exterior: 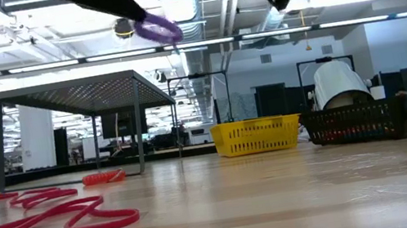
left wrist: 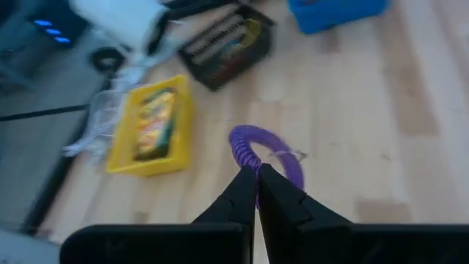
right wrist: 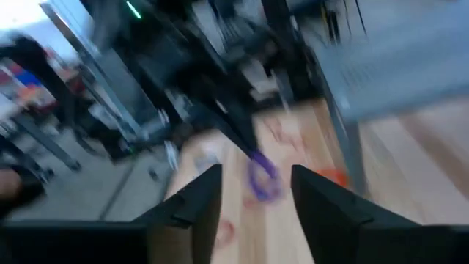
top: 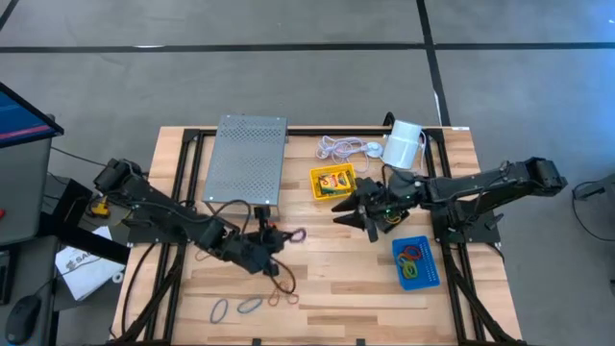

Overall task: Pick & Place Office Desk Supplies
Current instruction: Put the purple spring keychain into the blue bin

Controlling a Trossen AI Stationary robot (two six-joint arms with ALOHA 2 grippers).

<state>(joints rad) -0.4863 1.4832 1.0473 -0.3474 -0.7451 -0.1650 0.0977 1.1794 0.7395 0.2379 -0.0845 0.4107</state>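
Note:
My left gripper (left wrist: 256,176) is shut on a purple coiled loop (left wrist: 268,149), held high above the table (exterior: 158,28). In the high view it is at the table's middle (top: 297,234). My right gripper (right wrist: 256,192) stands open in the air with nothing between its fingers, above the black mesh tray (left wrist: 223,40), and faces the loop (right wrist: 260,176). The yellow tray (top: 332,183) holds a crayon box. The blue tray (top: 415,261) holds coloured rubber bands. More rubber bands (top: 250,305) lie flat near the front edge. My left gripper pinches the purple loop's rim (left wrist: 248,163) between its two fingertips. The fingers slant down from the table's left. The loop sticks out beyond the fingertips, lifted clear of the table.
A grey perforated stand (top: 248,159) is at the back left. A coiled white cord (top: 341,147) and a white cylinder (top: 404,142) sit at the back. Red bands (exterior: 38,214) lie on the wood near the low camera. Bare wood lies between the trays and the front edge.

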